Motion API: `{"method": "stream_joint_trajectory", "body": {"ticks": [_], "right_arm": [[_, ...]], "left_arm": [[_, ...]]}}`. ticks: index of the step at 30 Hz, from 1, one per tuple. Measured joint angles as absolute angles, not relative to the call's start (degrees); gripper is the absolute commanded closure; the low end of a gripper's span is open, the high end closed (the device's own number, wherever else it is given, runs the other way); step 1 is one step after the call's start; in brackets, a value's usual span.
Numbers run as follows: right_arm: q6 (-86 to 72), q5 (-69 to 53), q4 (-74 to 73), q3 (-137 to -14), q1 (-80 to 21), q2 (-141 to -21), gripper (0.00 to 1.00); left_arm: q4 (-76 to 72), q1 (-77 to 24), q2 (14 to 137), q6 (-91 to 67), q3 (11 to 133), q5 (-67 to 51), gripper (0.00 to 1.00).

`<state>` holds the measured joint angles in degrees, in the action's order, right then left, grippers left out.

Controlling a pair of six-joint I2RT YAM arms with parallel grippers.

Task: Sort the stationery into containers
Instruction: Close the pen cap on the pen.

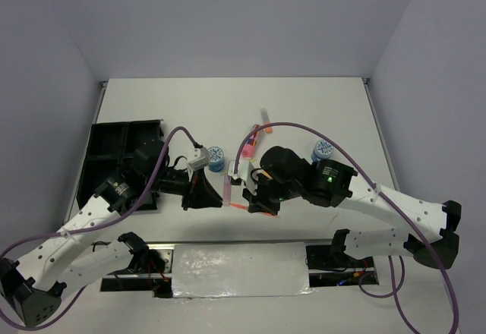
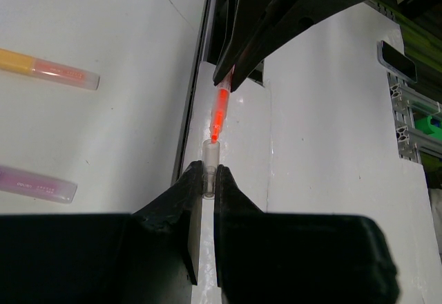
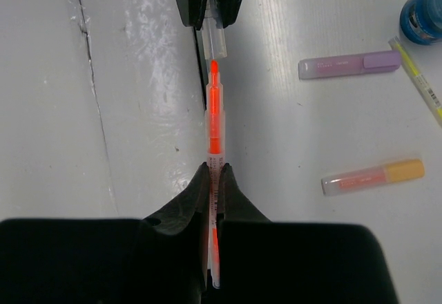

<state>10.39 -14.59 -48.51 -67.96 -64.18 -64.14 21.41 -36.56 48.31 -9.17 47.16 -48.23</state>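
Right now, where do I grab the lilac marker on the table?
Take the lilac marker around the middle of its barrel, coming straight down with the jaws across its width. It lies flat with bare table along both long sides, while its darker end sits right by the yellow pen and near the blue roll.

Clear plastic cap (image 2: 210, 153), matt black fingers (image 2: 173, 204)

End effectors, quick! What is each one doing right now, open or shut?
Left end effector: closed, holding the small clear plastic cap.
Right end effector: closed, holding the thin orange pen.
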Motion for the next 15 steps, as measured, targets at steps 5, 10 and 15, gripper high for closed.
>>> {"method": "stream_joint_trajectory", "body": {"ticks": [5, 10, 15], "right_arm": [[10.4, -14.8, -48.4, -68.2, -64.1, -64.7, 1.00], [10.6, -15.1, -48.2, -68.6, -64.1, -65.5, 1.00], [11.1, -15.4, -47.9, -69.8, -64.1, -66.4, 1.00]], "left_arm": [[21.4, -36.6, 48.7, -9.2, 47.2, -48.2, 1.00], [21.4, -36.6, 49.1, -9.2, 47.2, -48.4, 1.00], [21.4, -36.5, 49.1, -9.2, 47.2, -48.9, 1.00]]}}
